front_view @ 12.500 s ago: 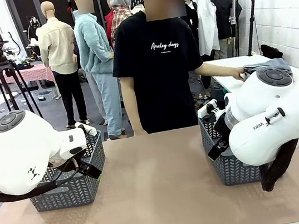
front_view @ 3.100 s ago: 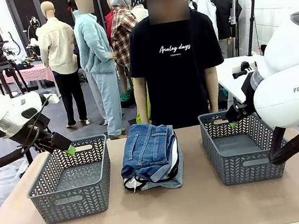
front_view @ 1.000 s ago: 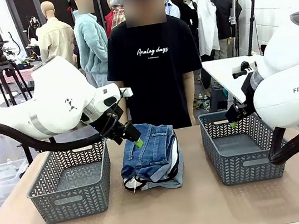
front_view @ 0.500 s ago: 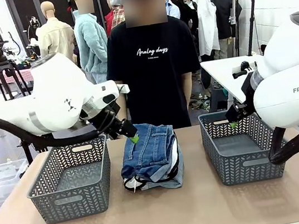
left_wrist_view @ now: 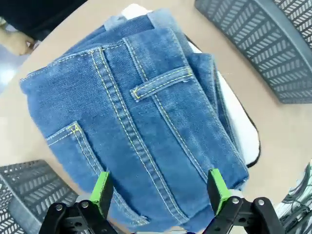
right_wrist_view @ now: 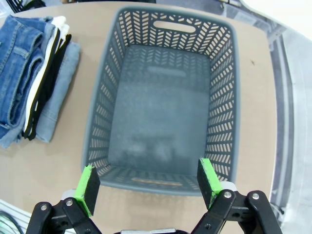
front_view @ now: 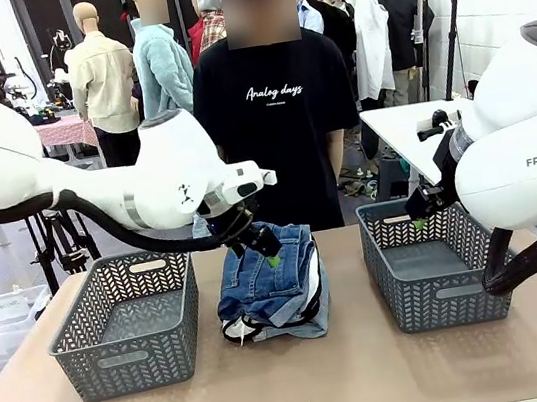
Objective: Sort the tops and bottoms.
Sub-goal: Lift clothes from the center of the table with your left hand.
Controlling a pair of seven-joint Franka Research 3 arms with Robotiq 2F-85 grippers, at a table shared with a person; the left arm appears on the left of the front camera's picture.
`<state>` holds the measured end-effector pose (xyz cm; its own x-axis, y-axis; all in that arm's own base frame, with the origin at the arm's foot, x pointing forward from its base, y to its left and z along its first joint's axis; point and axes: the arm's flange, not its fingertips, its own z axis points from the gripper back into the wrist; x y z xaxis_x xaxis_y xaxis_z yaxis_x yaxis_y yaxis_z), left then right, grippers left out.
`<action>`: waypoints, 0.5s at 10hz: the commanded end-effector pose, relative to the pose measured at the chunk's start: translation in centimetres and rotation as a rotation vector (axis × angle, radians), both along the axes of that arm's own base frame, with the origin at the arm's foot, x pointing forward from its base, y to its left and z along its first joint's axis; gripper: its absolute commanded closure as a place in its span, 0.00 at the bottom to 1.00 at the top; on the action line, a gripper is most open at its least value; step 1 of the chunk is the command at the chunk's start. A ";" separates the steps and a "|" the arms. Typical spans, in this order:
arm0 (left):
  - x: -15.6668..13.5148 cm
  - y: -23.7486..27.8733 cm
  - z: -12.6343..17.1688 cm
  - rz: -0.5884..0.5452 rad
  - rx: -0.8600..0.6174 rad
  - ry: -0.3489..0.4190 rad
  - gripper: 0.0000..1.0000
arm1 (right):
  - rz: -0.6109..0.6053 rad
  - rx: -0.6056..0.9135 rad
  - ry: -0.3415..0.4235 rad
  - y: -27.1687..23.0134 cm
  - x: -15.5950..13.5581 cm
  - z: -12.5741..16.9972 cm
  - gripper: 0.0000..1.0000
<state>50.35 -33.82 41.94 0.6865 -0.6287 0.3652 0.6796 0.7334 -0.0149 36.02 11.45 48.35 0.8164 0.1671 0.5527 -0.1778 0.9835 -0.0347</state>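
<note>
The left gripper (front_view: 271, 255) has swung from the left of two grey lattice plastic baskets (front_view: 132, 368) to just above the folded dark-blue denim jeans (left_wrist_view: 136, 122), jaws wide and empty (jeans top four stacked garments (front_view: 275, 296)). The right gripper (right_wrist_view: 146, 183) gapes empty too.

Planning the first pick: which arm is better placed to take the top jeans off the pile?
Left. The left hand hovers open over the jeans; the right hand hangs open over the right basket, away from the pile.
</note>
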 end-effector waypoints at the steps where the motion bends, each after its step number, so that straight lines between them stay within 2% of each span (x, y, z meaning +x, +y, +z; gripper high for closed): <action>1: 0.7 -0.1 0.7 0.036 0.047 -0.004 0.00 | 0.001 -0.003 0.006 -0.1 0.0 -0.1 0.00; 5: 2.8 2.3 0.5 0.134 0.035 0.019 0.00 | 0.001 -0.003 0.006 -0.1 0.0 -0.1 0.00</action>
<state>52.58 -31.83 42.59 0.7411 -0.5759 0.3452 0.6144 0.7890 -0.0028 36.02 11.45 48.36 0.8164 0.1671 0.5528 -0.1778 0.9835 -0.0348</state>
